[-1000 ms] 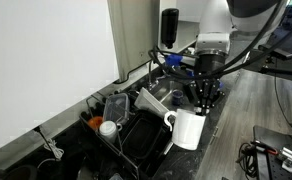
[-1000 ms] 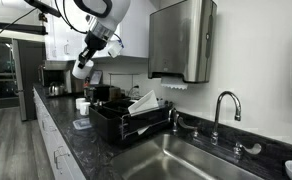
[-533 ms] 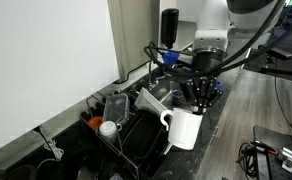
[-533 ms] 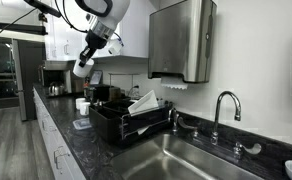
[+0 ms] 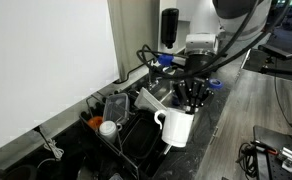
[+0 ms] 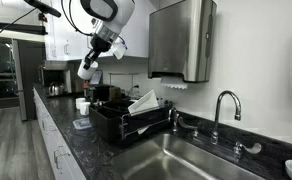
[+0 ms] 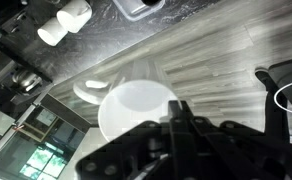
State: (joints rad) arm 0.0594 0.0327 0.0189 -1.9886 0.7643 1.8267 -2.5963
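In an exterior view, a white mug (image 6: 85,70) hangs in the air, up and to the left of the black dish rack (image 6: 114,128) and well above the dark counter (image 6: 74,140). The gripper (image 6: 91,62) grips it from above (jaws pressed together, pinching the mug's wall at the rim, as the wrist view shows). White cups (image 6: 83,104) stand on the counter just left of the rack. Right of the rack lie the sink (image 6: 186,158) and the faucet (image 6: 219,108).
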